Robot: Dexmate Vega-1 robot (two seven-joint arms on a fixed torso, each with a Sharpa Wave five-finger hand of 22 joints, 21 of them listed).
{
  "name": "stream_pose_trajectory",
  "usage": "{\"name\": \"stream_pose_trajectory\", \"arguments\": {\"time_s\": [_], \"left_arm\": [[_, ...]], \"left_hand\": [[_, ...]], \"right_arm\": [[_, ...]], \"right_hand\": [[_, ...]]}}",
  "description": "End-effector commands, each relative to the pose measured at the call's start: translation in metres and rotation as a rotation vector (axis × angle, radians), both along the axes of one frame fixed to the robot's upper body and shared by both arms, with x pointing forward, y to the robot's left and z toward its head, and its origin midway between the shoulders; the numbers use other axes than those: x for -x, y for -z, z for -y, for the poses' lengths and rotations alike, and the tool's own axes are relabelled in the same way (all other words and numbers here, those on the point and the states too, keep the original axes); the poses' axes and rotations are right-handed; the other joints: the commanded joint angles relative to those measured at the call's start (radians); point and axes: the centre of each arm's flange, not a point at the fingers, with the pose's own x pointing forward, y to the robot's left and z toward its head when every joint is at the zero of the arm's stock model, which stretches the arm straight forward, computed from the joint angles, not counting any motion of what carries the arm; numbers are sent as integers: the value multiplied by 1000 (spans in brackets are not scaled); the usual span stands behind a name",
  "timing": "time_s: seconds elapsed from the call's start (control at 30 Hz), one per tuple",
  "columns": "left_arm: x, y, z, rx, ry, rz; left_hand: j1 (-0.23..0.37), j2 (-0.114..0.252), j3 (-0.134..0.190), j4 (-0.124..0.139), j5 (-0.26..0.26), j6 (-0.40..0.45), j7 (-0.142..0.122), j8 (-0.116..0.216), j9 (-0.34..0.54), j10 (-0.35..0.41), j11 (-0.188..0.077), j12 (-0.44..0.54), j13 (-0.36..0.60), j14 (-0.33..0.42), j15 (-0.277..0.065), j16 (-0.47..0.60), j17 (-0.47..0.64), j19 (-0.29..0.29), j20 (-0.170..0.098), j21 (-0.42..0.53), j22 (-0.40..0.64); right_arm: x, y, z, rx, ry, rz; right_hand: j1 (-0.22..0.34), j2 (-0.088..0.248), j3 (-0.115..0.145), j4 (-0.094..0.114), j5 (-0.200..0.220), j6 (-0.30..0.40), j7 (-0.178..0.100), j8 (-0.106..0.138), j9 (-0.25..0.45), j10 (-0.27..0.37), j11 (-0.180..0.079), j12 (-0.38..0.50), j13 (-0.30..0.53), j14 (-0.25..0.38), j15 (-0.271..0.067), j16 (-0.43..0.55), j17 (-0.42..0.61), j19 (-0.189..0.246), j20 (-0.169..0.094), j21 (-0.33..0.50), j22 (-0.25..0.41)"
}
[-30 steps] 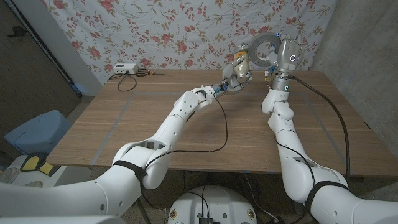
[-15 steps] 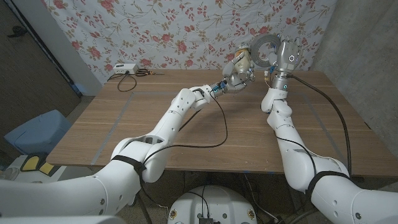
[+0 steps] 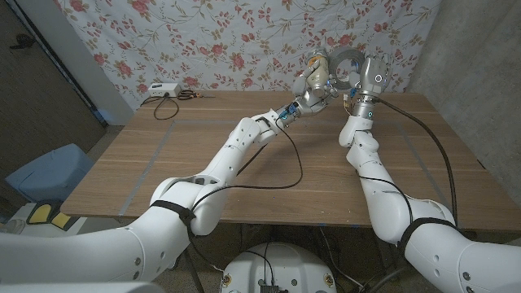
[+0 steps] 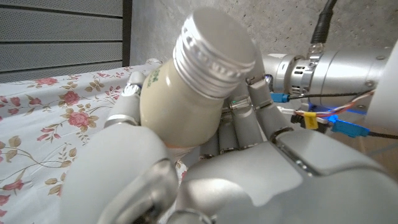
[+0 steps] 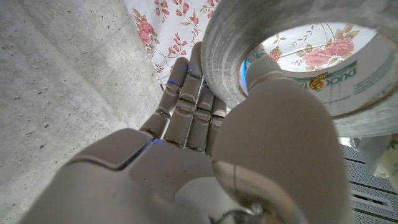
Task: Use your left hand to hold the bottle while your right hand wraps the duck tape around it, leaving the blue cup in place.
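Note:
My left hand is raised above the far side of the table and grips a cream bottle with a silver screw cap. In the left wrist view the bottle lies across the palm of my left hand, cap pointing up toward the camera. Just beside it, my right hand holds a grey roll of duck tape up in the air. The right wrist view shows the duck tape roll hooked over the thumb of my right hand. In the head view the roll nearly touches the bottle.
A wooden table lies below both raised arms. A white box with a cable sits at its far left corner. A floral cloth hangs behind, and a blue bin stands on the floor at left.
My left hand has lifted the bottle higher and closer to the tape roll. My right hand with the roll has shifted slightly.

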Motion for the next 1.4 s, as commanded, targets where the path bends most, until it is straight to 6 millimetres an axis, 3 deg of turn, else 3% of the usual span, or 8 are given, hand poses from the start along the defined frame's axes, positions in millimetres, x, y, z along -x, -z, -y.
{"name": "stream_pose_trajectory", "arguments": {"time_s": [0.03, 0.43, 0.63, 0.73, 0.83, 1.03, 1.13, 1.4], "left_arm": [[-4, -9, 3, 127, -18, 90], [-13, -4, 0, 1, -80, 106], [-10, -1, -4, -96, -121, 129], [-8, -1, -8, -147, -160, 157], [-7, -2, -9, -167, -152, 198], [-5, -5, -7, -185, -108, 287], [-5, -7, -8, -197, -99, 328], [-4, -9, -16, -257, -109, 409]], "left_hand": [[-195, 207, 304, 314, -6, 206, -167, 275, -9, 324, -321, 149, 28, 164, -172, -5, 34, -34, 6, 9, 9], [-224, 198, 247, 336, -18, 150, -222, 252, -42, 229, -335, 168, 123, 61, -190, -2, 134, -143, -7, -1, 7], [-236, 141, 189, 290, -23, 147, -206, 221, -109, 210, -339, 175, 142, 60, -183, -4, 128, -131, -10, 7, 3], [-279, 23, 59, 224, -20, 106, -199, 142, -221, 168, -337, 54, -25, 33, -191, -28, 75, -151, 2, -12, -3], [-346, -32, -32, 219, -14, -50, -111, -3, -327, 46, -301, -42, -147, -62, -143, -113, 1, -214, 52, -60, -5], [-487, -101, -100, 234, 4, -349, -72, -365, -548, -292, -184, -260, -390, -444, -26, -362, -134, -430, 174, -208, -3], [-526, -121, -126, 230, 11, -430, -66, -469, -611, -448, -140, -367, -463, -614, 17, -441, -176, -536, 216, -286, -2], [-577, -128, -215, 211, 35, -712, -53, -551, -756, -729, -64, -601, -580, -952, 122, -595, -245, -793, 234, -497, 1]], "right_arm": [[-6, 18, -5, -70, -49, -26], [1, 16, -5, -136, -115, 22], [5, 15, 0, -158, -117, 40], [7, 15, 3, -168, -113, 50], [10, 14, 6, -185, -114, 63], [14, 15, 10, -201, -110, 76], [15, 15, 12, -209, -109, 80], [14, 4, 29, -239, -100, 96]], "right_hand": [[152, 134, -1, -7, -3, 160, -135, 14, 10, 125, -87, 3, -5, 115, -176, 3, 10, 10, -44, 10, 3], [140, 125, 2, -7, -15, 172, -129, 20, 11, 149, -85, 6, -10, 129, -175, 3, 22, 17, -27, 6, 2], [138, 125, 5, -7, -17, 172, -128, 19, 8, 152, -82, 4, -12, 132, -176, 0, 22, 20, -25, 5, 2], [137, 125, 6, -7, -17, 173, -130, 19, 7, 149, -82, 4, -11, 132, -175, -2, 21, 21, -25, 5, 2], [137, 125, 8, -7, -18, 173, -129, 19, 6, 148, -82, 3, -11, 134, -176, -4, 20, 23, -24, 4, 2], [136, 125, 11, -8, -18, 172, -128, 17, 3, 149, -80, 1, -11, 136, -175, -8, 20, 27, -23, 4, 2], [136, 124, 12, -8, -18, 173, -128, 17, 3, 148, -82, 2, -9, 138, -176, -8, 21, 28, -23, 3, 2], [134, 124, 16, -9, -19, 171, -127, 15, 0, 149, -80, -1, -10, 140, -175, -11, 23, 32, -22, 2, 2]]}}
